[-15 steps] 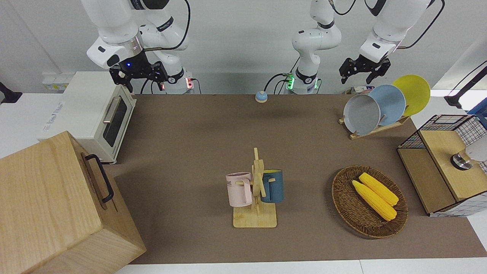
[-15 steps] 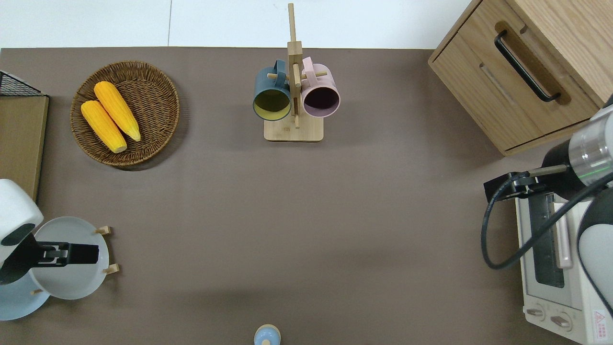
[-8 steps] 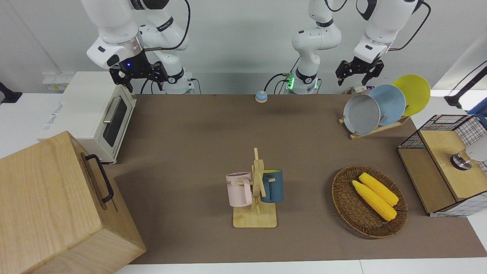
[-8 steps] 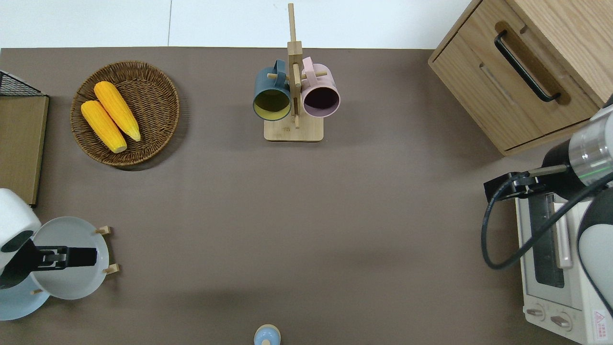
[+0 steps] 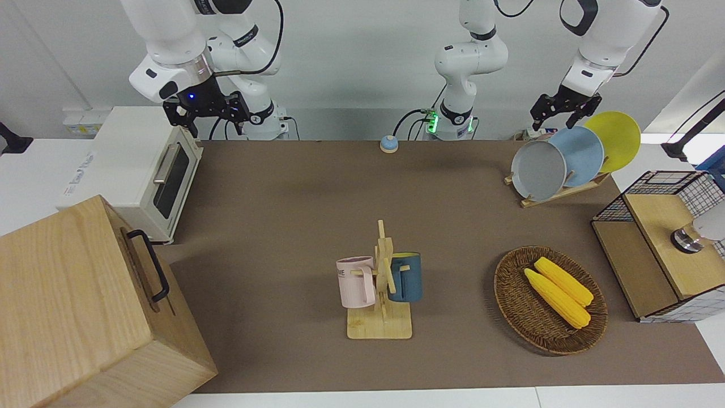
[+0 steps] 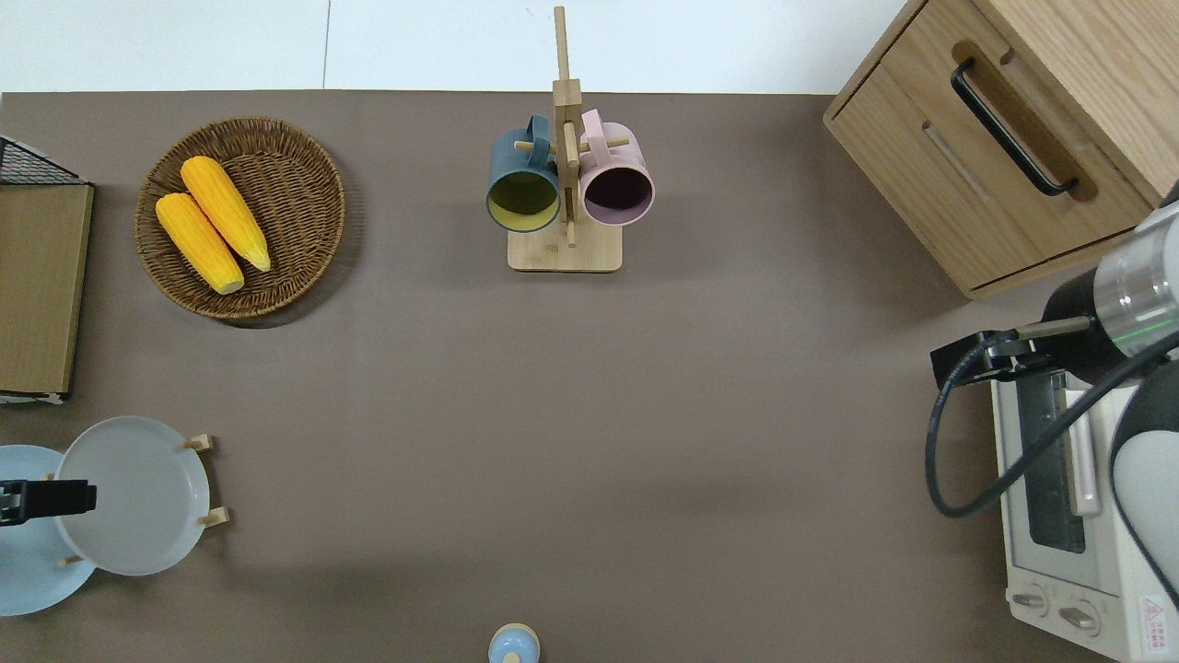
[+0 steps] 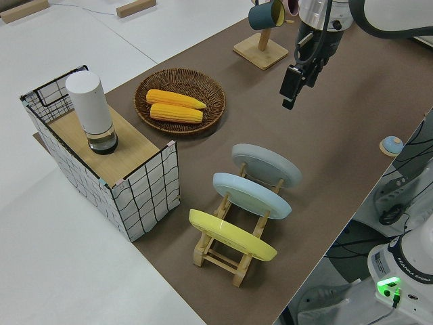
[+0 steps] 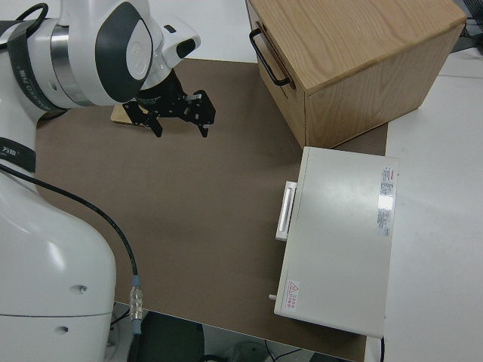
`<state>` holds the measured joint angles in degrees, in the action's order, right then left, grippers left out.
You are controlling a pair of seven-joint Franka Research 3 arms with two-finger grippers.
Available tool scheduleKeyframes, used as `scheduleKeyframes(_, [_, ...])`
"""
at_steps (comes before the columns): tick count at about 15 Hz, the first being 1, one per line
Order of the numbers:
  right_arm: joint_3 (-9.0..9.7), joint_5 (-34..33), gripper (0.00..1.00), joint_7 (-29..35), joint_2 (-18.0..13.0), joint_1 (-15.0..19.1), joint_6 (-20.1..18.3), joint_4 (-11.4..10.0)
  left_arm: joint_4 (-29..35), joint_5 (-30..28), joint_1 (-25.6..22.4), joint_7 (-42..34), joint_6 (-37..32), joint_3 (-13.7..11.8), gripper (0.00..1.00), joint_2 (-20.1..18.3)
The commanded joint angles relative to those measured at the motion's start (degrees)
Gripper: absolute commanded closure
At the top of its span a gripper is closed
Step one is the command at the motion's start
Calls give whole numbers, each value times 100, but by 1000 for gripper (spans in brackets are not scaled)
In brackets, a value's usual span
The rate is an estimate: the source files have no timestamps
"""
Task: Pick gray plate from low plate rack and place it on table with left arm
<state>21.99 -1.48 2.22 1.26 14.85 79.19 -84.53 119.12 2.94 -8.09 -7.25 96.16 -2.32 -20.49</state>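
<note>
Brown matting covers the tabletop [image 5: 294, 198], and at the left arm's end stands the low plate rack [image 5: 558, 192] with three plates leaning in its slots. The gray plate [image 5: 538, 170] sits in the slot nearest the table's middle, the blue plate [image 5: 580, 152] next, the yellow plate [image 5: 614, 139] at the outer end. The left claw [image 5: 563, 113] hangs above the rack with its fingers spread and empty; from overhead its tip [image 6: 46, 498] lies over the seam where the gray plate [image 6: 134, 495] overlaps the blue one. My reading is that this is the approach step, with no grasp made yet; next the claw needs to come down over the gray plate's upper rim and close on that rim alone, clear of the blue plate. Only the left side view shows the rack's slats and the gaps between plates [image 7: 266, 166], while the overhead view cuts off most of the claw. The right arm is parked, its claw [image 8: 181, 113] open.
</note>
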Motion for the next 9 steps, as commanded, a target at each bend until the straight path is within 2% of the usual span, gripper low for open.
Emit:
scheduleKeyframes(1, [121,-37,17,68,-12,132,-62,41,216,496,-17,-14,166,-14,7,-157])
scheduleKeyframes(4, [121,-37,17,68,-12,132,-62,33,383,795,-87,126,297,-14,7,-148])
scheduleKeyframes(9, [121,-37,17,68,-12,132,-62,41,848,1059,-298,496,999,-14,7,-104])
